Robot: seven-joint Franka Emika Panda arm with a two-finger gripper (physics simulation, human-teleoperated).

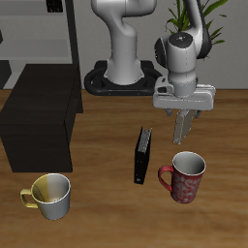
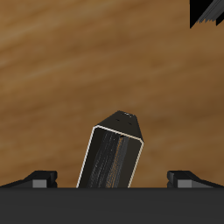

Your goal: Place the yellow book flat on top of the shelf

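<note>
The yellow book with its pale speckled cover shows in both views. The other book in sight is a thin dark book (image 1: 143, 155) standing upright on the table beside the red mug (image 1: 184, 177). The yellow book shows in the wrist view (image 2: 112, 157), with a dark streaked face and pale edges. The shelf (image 1: 39, 121), a low black box with a flat bare top, stands well away across the table. My gripper (image 1: 182, 138) hangs above the yellow book, well behind the dark book and the red mug. In the wrist view the gripper (image 2: 112, 179) is open and empty.
A yellow-and-white mug (image 1: 50, 194) stands near the table's front edge, in front of the shelf. A tall grey open-frame rack (image 1: 48, 29) stands behind the shelf. The robot's base (image 1: 121, 77) and a plant (image 1: 194, 15) are at the back.
</note>
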